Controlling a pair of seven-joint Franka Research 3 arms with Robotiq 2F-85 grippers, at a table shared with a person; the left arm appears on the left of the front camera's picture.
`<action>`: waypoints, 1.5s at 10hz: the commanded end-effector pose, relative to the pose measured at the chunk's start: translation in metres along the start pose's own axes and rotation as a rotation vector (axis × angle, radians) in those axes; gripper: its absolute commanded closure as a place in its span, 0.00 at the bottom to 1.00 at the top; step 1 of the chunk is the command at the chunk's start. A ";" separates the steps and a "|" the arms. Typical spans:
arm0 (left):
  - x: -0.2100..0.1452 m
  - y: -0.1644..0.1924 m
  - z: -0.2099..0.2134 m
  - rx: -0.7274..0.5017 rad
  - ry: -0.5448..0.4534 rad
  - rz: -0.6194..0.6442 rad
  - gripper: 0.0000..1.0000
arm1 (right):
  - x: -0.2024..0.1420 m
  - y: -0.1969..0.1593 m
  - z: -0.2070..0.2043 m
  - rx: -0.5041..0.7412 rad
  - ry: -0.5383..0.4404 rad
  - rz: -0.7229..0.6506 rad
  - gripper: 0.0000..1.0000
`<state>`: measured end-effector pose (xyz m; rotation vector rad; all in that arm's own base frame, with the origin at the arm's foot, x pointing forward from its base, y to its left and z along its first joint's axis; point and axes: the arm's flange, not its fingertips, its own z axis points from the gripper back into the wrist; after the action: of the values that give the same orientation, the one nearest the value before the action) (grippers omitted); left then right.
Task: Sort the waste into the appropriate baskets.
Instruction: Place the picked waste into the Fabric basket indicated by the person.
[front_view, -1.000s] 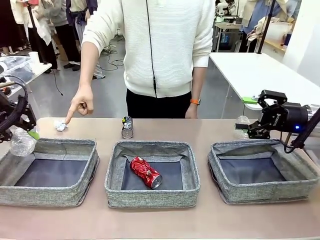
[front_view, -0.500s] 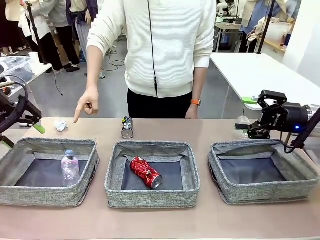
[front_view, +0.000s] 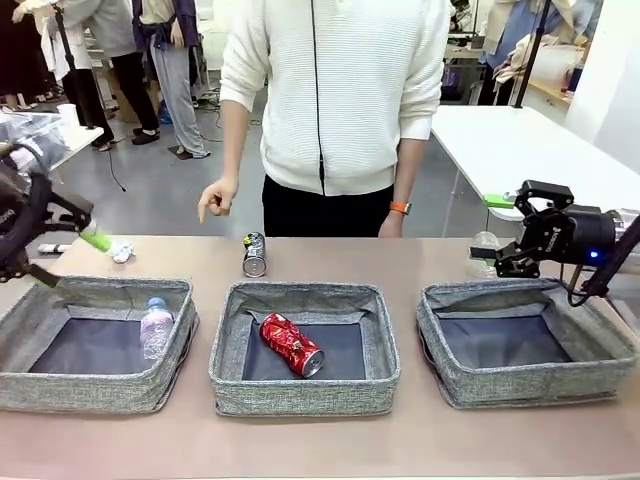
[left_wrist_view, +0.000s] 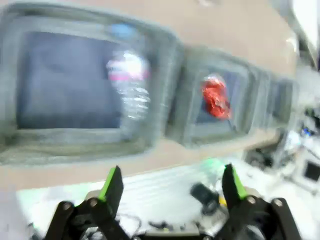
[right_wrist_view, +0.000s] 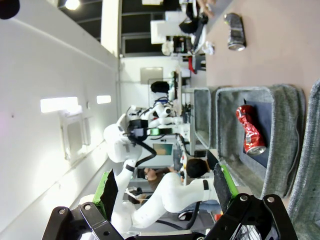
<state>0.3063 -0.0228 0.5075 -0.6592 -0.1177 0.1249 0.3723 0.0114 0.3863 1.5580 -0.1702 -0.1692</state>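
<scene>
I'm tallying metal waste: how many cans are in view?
2. The dented red can lies in the middle basket; the dark printed can lies on the table just behind that basket. Basket walls may hide others.

- Left basket (front_view: 60, 392), middle basket (front_view: 300, 396), right basket (front_view: 520, 386): low square grey woven bins with dark lining, in a row from 9 to 3 o'clock.
- Blue-capped bottle (front_view: 155, 330): clear, lying in the left basket at its 3 o'clock wall, cap toward 12.
- Red can (front_view: 292, 345): dented, on its side in the middle basket.
- Dark can (front_view: 254, 255): on its side on the table at 12 o'clock of the middle basket.
- Paper wad (front_view: 122, 251): white, at 12 o'clock of the left basket.
- Second bottle (front_view: 484, 242): clear, partly hidden, at 12 o'clock of the right basket.
</scene>
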 end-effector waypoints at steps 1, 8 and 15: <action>0.000 -0.003 0.013 -0.469 0.342 -0.273 0.00 | 0.001 0.003 -0.001 0.014 -0.002 0.016 0.00; 0.016 0.063 0.023 -0.936 0.055 -0.207 0.02 | 0.001 0.003 -0.001 0.014 -0.002 0.016 0.00; 0.016 0.063 0.023 -0.936 0.055 -0.207 0.02 | 0.001 0.003 -0.001 0.014 -0.002 0.016 0.00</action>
<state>0.3155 0.0426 0.4873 -1.5702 -0.1861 -0.1464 0.3723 0.0114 0.3864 1.5581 -0.1704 -0.1689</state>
